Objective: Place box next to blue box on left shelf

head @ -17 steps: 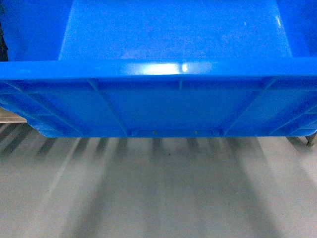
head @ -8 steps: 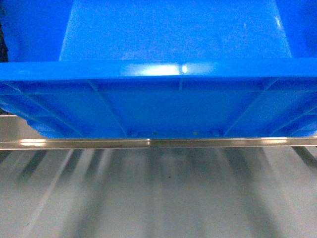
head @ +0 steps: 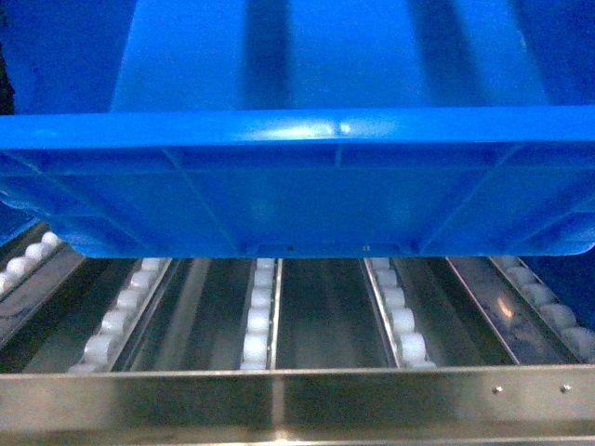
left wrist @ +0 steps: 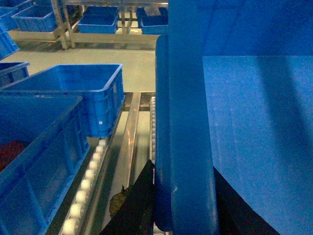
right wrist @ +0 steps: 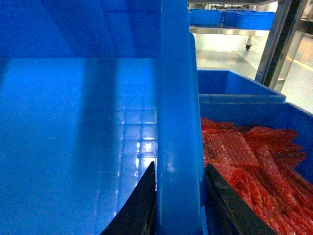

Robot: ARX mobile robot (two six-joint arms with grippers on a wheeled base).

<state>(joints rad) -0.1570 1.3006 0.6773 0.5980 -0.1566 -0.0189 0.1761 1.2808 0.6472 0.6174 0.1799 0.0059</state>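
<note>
Left end effector [left wrist: 182, 196], left wrist view: black fingers [left wrist: 139, 198] straddle the box [left wrist: 254, 127] rim, clamped, above left shelf [left wrist: 128, 137] rollers. Right end effector [right wrist: 178, 200], right wrist view: clamped on opposite rim. Head view: box held over rollers. No legible writing.

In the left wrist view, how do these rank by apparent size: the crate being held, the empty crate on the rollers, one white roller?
1. Held crate, largest, though it is nearest the camera.
2. Empty crate on the rollers.
3. White roller, smallest.
</note>
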